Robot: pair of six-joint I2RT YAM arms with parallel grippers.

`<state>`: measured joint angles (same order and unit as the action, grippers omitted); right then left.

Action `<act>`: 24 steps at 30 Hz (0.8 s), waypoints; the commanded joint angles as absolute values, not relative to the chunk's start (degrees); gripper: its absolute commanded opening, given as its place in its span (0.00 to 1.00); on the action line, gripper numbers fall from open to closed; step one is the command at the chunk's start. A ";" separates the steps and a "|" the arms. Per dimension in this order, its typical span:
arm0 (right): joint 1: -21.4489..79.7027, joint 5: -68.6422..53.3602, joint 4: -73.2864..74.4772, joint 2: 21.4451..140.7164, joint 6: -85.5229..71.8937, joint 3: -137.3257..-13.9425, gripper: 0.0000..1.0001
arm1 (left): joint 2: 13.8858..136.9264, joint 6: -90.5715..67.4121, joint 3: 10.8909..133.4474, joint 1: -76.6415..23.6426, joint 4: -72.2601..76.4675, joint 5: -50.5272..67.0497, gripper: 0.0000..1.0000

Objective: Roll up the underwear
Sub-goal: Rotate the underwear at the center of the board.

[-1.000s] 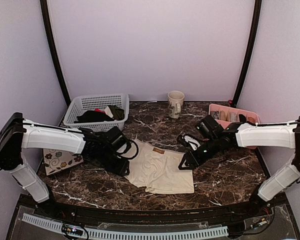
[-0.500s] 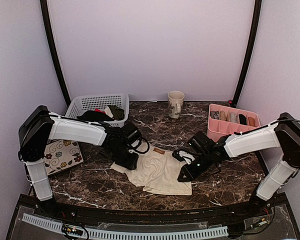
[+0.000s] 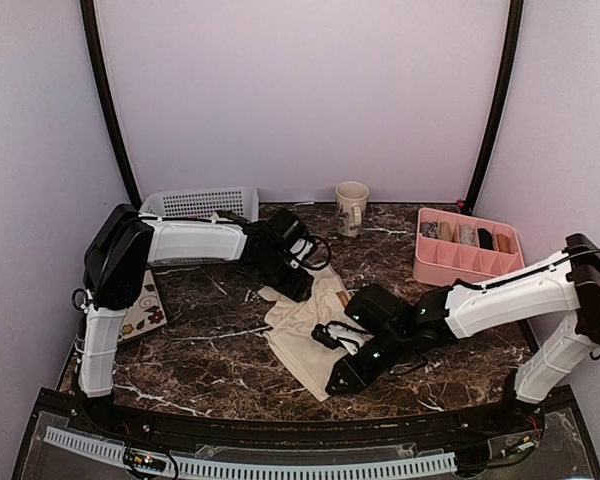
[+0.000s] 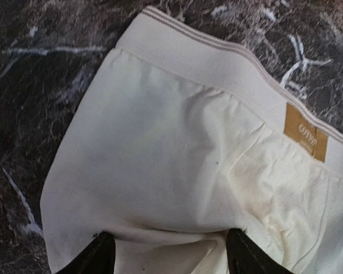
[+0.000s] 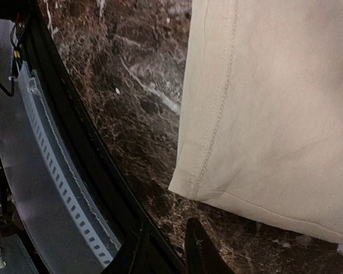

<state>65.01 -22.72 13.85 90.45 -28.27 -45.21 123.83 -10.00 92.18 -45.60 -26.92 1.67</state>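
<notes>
The cream-beige underwear [image 3: 302,335] lies crumpled and turned on the dark marble table; its waistband and tan label [image 4: 306,138] show in the left wrist view. My left gripper [image 3: 294,284] sits on its far edge. Its jaws stand wide apart, with a raised fold of the underwear [image 4: 177,160] between the fingers [image 4: 100,256]. My right gripper [image 3: 342,378] is low at the garment's near corner. In the right wrist view both fingers show [image 5: 199,251], a small gap apart, just short of the hemmed corner of the underwear [image 5: 274,114], holding nothing. One finger shows against the dark table edge.
A white basket [image 3: 195,203] stands at the back left, partly behind the left arm. A mug [image 3: 351,207] stands at the back centre and a pink divided tray [image 3: 467,262] at the right. The floral tile [image 3: 140,310] lies at the left. The table's front rail [image 5: 51,171] is close to the right gripper.
The left gripper has swung from the left side to the garment's far edge. The right gripper has moved nearer and leftward. The underwear has turned and bunched narrower.
</notes>
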 commanded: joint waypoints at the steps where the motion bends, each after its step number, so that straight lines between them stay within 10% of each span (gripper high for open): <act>1: 60.65 -18.71 17.52 81.80 -27.38 -48.58 0.26 | 121.55 -5.49 99.54 -45.44 -28.50 6.64 0.71; 9: 50.76 -21.59 20.05 88.22 -16.20 -51.02 0.25 | 111.77 -9.78 90.28 -45.33 -30.52 4.46 0.73; 24: 62.07 -35.99 13.52 107.92 -19.13 -56.92 0.20 | 94.63 -18.40 71.38 -42.51 -27.59 2.25 0.73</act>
